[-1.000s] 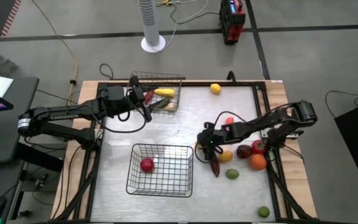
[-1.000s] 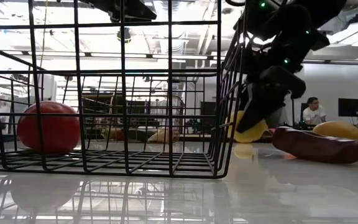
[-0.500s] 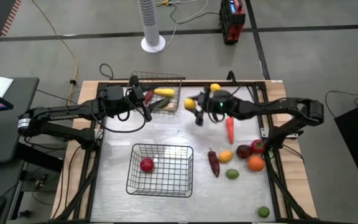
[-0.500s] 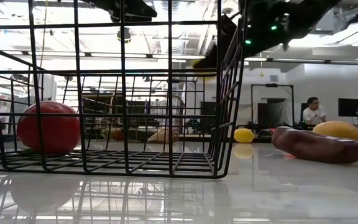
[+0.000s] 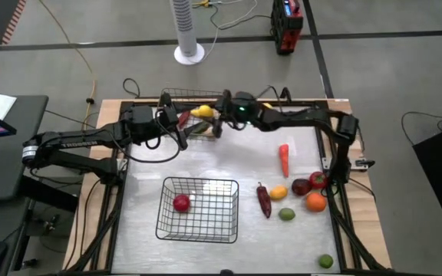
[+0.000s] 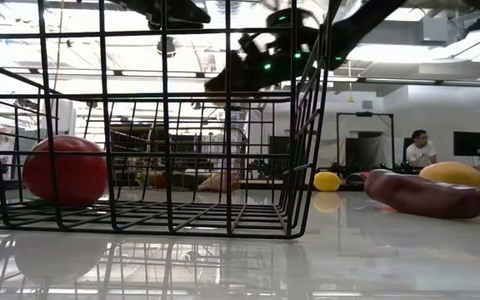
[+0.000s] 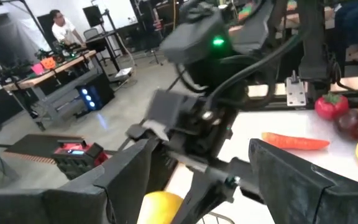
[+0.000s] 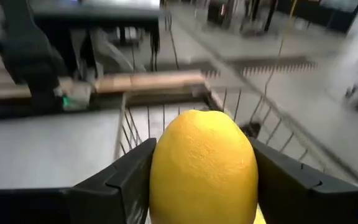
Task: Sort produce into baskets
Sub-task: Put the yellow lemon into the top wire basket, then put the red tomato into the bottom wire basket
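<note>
My right gripper [image 5: 216,116] reaches along the table's far edge to the right rim of the far basket [image 5: 194,102]. It is shut on a yellow lemon [image 8: 202,163]. That basket holds a yellow, a dark red and a green long piece. My left gripper [image 5: 178,127] stands open at the basket's left side with nothing between its fingers [image 7: 199,152]. The near basket [image 5: 198,230] holds one round red piece [image 5: 181,203], which rests on the wire floor [image 6: 65,171]. My right gripper pinches the lemon's two opposite sides [image 8: 161,177] between its two fingers [image 8: 114,186]. The fingers come nearly level from the table's right side. The lemon is lifted clear, above the far basket's wire rim [image 8: 166,99].
Loose produce lies at the right. There is a carrot [image 5: 283,159], a dark red long piece [image 5: 264,199] and a small yellow one [image 5: 279,192]. Green [image 5: 286,214], dark red [image 5: 301,186], red [image 5: 318,179] and orange [image 5: 317,201] ones lie there too. Another green one [image 5: 325,261] lies at the near edge.
My right gripper has taken the lemon up off the table beside the loose produce. It has swung up and toward the far left, as far as the far basket's right rim. It has tipped from pointing down to nearly level.
</note>
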`<state>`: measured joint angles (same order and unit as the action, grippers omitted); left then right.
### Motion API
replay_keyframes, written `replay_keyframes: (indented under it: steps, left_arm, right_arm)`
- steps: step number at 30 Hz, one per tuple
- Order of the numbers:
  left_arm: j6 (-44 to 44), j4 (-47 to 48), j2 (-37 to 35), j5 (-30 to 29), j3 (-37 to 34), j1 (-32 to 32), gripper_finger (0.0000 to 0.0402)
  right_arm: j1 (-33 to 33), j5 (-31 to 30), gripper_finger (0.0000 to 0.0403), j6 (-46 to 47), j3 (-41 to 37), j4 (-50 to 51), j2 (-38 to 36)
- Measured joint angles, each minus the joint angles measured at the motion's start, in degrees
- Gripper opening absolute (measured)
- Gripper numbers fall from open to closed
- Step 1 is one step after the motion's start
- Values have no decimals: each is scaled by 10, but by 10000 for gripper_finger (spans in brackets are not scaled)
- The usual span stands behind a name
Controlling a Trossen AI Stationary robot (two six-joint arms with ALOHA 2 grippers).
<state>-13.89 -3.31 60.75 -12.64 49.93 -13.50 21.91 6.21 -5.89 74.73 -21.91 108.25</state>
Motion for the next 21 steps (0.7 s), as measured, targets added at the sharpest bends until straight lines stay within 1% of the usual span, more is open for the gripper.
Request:
replay_keyframes:
  steps: [4, 6, 11, 14, 17, 19, 21]
  left_arm:
    - [-4, 3, 0, 0, 0, 0, 261]
    - [-5, 3, 0, -1, 0, 0, 261]
    - [-9, 3, 0, -2, 0, 0, 261]
    - [-4, 11, 0, -2, 0, 0, 261]
    - [-5, 20, 0, -2, 0, 0, 261]
    - [-5, 21, 0, -10, 0, 0, 261]
    - [-5, 21, 0, -21, 0, 0, 261]
  right_arm:
    - [1, 0, 287, -17, 64, 120, 19]
    - [1, 0, 300, -31, 83, 156, 18]
    - [-2, 0, 321, -67, 102, 258, -19]
    - [-2, -1, 324, -80, 101, 405, -66]
    - [-5, -1, 321, -79, 101, 592, -117]
    - [-12, -2, 319, -59, 102, 711, -146]
    - [-26, -2, 318, -21, 98, 809, -169]
